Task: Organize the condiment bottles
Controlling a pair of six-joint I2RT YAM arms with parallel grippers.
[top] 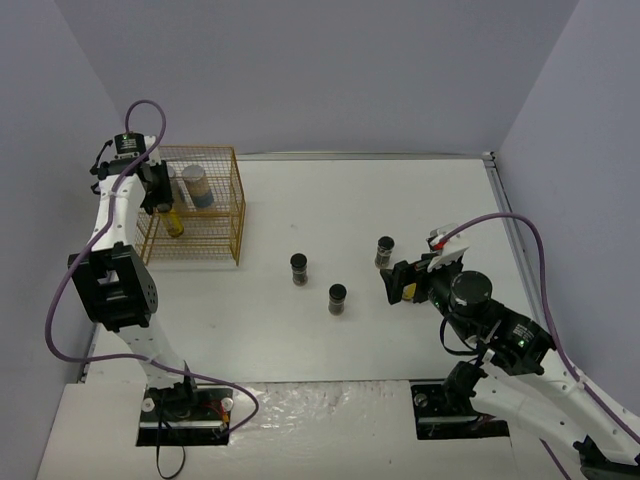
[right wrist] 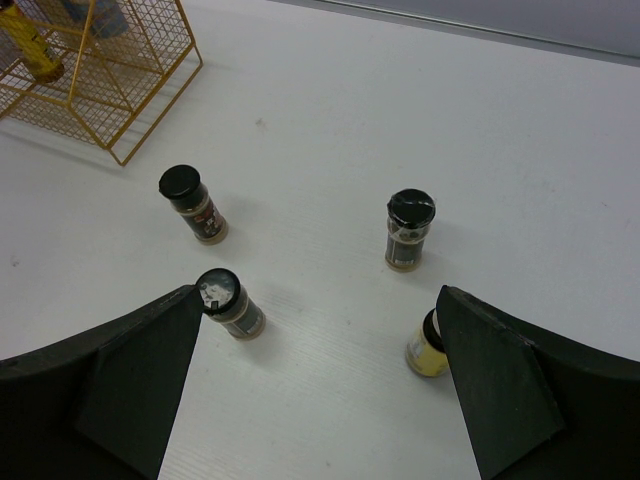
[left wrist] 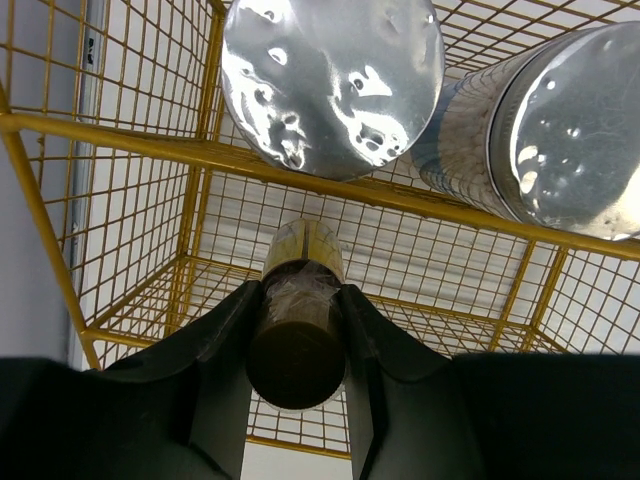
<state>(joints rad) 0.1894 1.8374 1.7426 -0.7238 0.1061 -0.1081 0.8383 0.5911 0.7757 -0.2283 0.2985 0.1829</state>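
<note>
My right claw (right wrist: 320, 300) hangs open over the worktop (right wrist: 500, 120), the loose yellow bottle (right wrist: 427, 347) upright just beside its right finger (this arm is far nearer); away at the rack (left wrist: 100, 125), my left claw (left wrist: 297, 300) clenches the second yellow bottle (left wrist: 303, 245)

**White table boxed in by pale walls**

I see a white table (top: 430, 200) filling most of the top view. It's matte, with a faint grain showing in the right wrist view. A pale lavender-grey back wall (top: 320, 70) meets its far edge. The left wall (top: 40, 120) and right wall (top: 590, 110) are the same colour. A thin metal strip (top: 360, 156) runs along the far edge and turns down the right side. Light is even and soft, shadows short and dim. There's a glossy glare patch (top: 320, 398) at the table's near edge.
</note>
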